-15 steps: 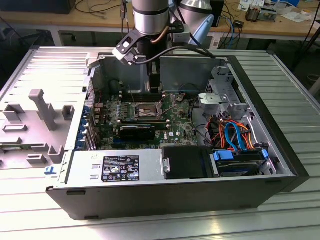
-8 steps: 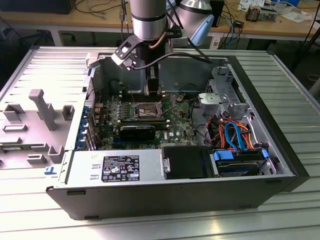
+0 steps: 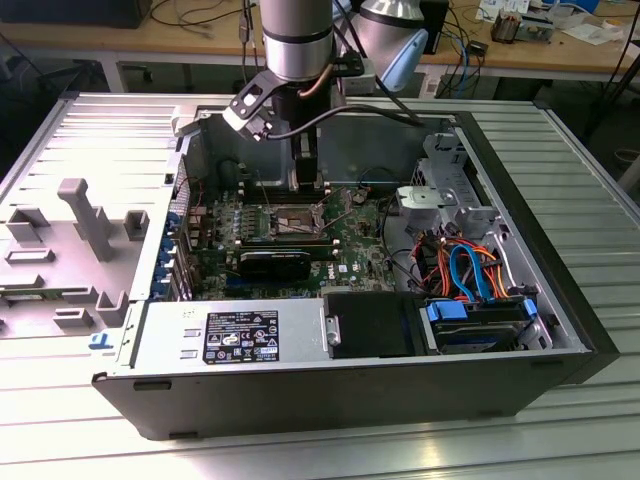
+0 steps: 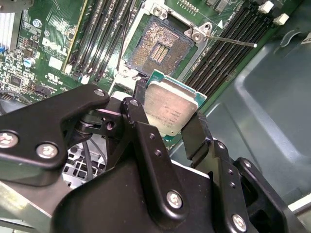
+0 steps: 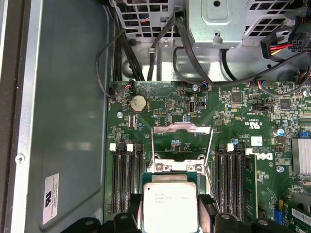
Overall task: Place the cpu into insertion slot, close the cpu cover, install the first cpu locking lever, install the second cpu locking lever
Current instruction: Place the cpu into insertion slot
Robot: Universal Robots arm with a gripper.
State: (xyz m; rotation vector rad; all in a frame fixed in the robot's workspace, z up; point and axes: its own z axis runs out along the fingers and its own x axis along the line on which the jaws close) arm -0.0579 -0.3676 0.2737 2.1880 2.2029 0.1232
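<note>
The jaws grip the cpu edgewise, apparently clear of the insertion slot.

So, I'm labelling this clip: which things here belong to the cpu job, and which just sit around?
Job: cpu, gripped in the hand; insertion slot, empty; cpu cover, raised; locking lever.
Bystanders: memory slots, coin battery, power supply, drive cables.

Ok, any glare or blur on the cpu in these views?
Second wrist view: cpu lid shows a pale sheen, yet sharp, as is the insertion slot. First wrist view: cpu evenly lit, soft reflection on the case wall. Exterior view: motherboard shaded.
</note>
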